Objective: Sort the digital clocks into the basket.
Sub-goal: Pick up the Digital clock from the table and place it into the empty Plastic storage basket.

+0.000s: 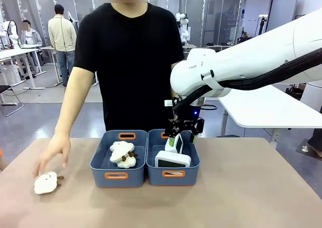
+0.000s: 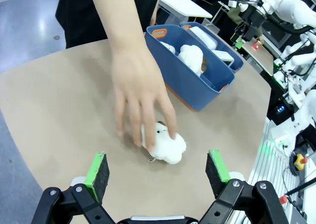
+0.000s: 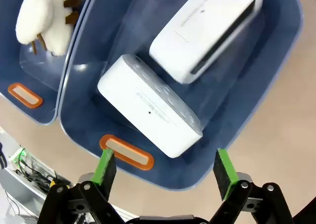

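My left gripper [image 2: 158, 172]: fingers wide apart, empty, above plush sheep [image 2: 165, 142] under person's hand [image 2: 138, 93]. Left bin [image 1: 118, 162]: two more sheep [image 1: 123, 154]. Right basket [image 1: 172, 173]: both digital clocks [image 3: 148, 105] inside. My right gripper [image 1: 181, 137]: fingers spread, empty, above basket.

Front faces person; wrist cams look down (bins [image 1: 172, 175] shared).

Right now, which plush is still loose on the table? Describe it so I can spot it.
Start at the two blue bins mid-table and look towards the robot's left. The person's hand rests over a cream plush lying on the bare tabletop; the other two plushes sit inside a bin.
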Controlling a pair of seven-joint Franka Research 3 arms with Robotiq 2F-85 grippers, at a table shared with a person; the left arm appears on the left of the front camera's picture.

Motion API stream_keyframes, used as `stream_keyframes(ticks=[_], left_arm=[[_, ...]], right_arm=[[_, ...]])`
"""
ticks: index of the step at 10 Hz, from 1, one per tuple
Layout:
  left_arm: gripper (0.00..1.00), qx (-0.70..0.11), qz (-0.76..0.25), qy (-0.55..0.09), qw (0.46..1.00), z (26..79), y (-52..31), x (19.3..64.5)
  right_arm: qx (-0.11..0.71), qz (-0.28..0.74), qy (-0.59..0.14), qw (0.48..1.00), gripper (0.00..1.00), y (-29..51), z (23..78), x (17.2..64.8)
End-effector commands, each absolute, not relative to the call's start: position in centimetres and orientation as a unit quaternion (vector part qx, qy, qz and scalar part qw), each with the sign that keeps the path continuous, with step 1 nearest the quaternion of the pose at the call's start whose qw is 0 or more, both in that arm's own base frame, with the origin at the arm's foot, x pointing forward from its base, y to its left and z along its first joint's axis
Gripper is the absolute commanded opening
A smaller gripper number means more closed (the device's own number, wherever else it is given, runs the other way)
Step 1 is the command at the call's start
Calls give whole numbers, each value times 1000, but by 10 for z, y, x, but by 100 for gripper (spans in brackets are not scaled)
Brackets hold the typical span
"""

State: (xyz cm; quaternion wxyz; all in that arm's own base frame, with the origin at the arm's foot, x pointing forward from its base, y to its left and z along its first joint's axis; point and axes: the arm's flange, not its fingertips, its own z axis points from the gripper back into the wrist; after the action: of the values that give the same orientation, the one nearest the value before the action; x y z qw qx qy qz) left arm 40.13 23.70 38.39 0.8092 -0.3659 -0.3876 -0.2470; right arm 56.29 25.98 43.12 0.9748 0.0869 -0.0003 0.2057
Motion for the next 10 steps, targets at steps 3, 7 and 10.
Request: stream_keyframes(ticks=[3, 7, 10], left_arm=[[100, -364, -242, -380, 815, 388, 236, 400], [100, -364, -242, -380, 815, 388, 236, 400], [100, -364, -242, -380, 815, 388, 236, 400]], right_arm=[[218, 149, -23, 964, 100, 101, 454, 515], [498, 66, -25, 864, 100, -137, 405, 442], [645, 31, -71, 760, 100, -253, 358, 399]])
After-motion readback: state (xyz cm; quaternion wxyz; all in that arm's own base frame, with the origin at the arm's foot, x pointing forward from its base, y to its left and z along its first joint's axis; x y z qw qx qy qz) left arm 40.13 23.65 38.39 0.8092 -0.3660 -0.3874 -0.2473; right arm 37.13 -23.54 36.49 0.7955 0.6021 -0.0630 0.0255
